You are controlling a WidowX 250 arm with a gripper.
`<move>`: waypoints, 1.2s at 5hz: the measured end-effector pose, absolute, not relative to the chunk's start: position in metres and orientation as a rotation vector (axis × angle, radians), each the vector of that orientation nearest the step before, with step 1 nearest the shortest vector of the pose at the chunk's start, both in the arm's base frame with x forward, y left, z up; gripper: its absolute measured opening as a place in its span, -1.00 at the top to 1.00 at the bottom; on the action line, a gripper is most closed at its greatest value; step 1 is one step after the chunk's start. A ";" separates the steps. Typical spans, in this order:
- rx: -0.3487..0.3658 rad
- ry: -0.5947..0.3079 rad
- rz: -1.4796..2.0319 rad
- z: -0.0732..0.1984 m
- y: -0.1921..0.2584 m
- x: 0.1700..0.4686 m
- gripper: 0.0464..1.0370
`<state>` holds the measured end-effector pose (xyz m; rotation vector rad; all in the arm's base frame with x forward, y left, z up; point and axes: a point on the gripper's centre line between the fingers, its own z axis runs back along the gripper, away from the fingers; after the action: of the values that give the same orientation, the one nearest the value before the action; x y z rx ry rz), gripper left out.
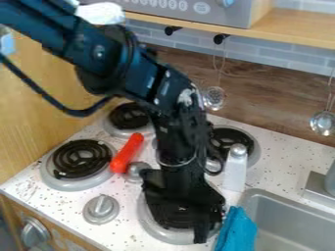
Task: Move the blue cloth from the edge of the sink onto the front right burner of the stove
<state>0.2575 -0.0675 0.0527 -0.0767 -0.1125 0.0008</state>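
The black gripper hangs low over the front right burner, covering much of its coil. Just right of it, a blue cloth lies over the sink's left edge; whether the two touch is unclear. Behind the gripper, to the right, a white bottle-shaped object with a grey top stands upright near the back right burner. On the arm's left, an orange-red elongated object lies tilted between the left burners and a round metal knob.
Left burners sit beside the wooden side wall. A stove knob is at the front. The grey sink and faucet base are at right. Metal ladles hang behind, below a wooden shelf.
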 end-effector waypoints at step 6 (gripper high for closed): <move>0.018 0.019 -0.064 0.003 -0.129 0.313 -0.19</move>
<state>0.3130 -0.1291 0.0030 0.0178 0.0194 -0.0643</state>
